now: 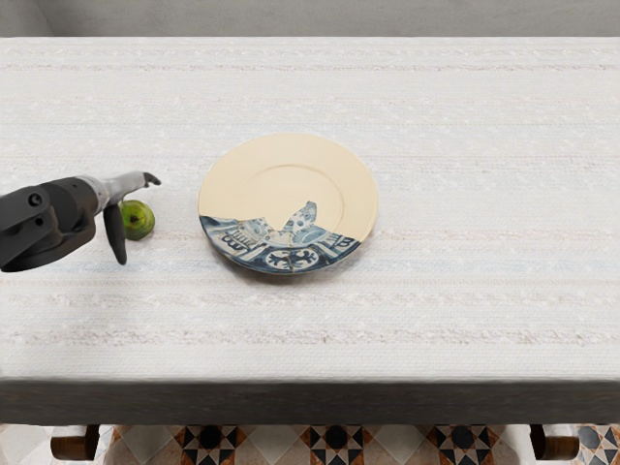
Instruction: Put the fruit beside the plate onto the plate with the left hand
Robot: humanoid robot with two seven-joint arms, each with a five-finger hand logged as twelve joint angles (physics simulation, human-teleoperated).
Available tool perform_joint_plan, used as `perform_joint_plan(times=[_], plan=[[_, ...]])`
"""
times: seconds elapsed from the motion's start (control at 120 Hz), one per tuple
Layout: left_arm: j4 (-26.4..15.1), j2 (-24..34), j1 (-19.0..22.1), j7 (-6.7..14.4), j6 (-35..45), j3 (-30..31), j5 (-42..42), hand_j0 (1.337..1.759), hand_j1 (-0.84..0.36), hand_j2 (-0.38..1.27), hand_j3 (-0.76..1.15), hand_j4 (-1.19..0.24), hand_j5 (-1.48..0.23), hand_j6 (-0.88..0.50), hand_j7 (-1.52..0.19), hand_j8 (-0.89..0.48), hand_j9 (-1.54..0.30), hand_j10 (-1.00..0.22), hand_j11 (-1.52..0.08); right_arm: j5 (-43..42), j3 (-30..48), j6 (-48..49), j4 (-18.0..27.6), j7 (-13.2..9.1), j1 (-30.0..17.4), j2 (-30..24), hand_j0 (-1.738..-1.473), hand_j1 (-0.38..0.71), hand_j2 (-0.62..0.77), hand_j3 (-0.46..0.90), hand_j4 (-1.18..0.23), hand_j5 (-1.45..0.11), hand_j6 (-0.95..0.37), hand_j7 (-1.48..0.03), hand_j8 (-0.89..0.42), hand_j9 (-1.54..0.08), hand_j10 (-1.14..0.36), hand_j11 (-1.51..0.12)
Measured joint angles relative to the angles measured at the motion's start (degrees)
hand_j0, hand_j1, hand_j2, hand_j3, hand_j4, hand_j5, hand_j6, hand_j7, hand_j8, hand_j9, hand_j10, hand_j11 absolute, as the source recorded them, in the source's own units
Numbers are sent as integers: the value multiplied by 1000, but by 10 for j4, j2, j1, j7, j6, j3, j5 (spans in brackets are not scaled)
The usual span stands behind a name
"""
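Observation:
A small green fruit (139, 219) lies on the table just left of the plate (288, 165). The plate is round and cream-coloured, with a blue patterned section along its near rim. My left hand (124, 211) comes in from the left edge and is right at the fruit. One finger stretches above and behind the fruit, another reaches down in front of it on its left side. The fingers are spread around the fruit and do not close on it. The fruit rests on the cloth. Nothing lies on the plate.
A pale striped cloth (465, 291) covers the table, whose front edge runs along the bottom of the view. Patterned floor tiles and chair parts show below the edge.

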Motion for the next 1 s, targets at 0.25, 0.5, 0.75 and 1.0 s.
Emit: perform_joint_plan(times=[0.25, 0.5, 0.75, 1.0], plan=[[-12, 3, 0, 0, 11, 1, 5, 1658, 173, 33, 0, -154, -194, -155, -193, -155, -193, -153, -193, 0, 0, -1, 0, 0, 0, 0, -1658, -349, 0, 0, 0, 0, 0, 0, 0, 0, 0, 0], [-12, 2, 1, 0, 16, 5, 11, 1658, 94, 46, 0, -220, -280, -221, -280, -221, -279, -219, -279, 0, 0, -1, 0, 0, 0, 0, -1658, -349, 0, 0, 0, 0, 0, 0, 0, 0, 0, 0], [-12, 2, 1, 0, 16, 14, 13, 1658, -7, 63, 0, -304, -389, -305, -389, -305, -388, -303, -388, 0, 0, -2, 0, 0, 0, 0, -1658, -349, 0, 0, 0, 0, 0, 0, 0, 0, 0, 0], [-11, 3, 1, 0, 16, 24, 14, 1658, -156, 91, 0, -438, -545, -406, -549, -400, -553, -432, -553, 0, 0, -2, 0, 0, 0, 0, -1658, -349, 0, 0, 0, 0, 0, 0, 0, 0, 0, 0]])
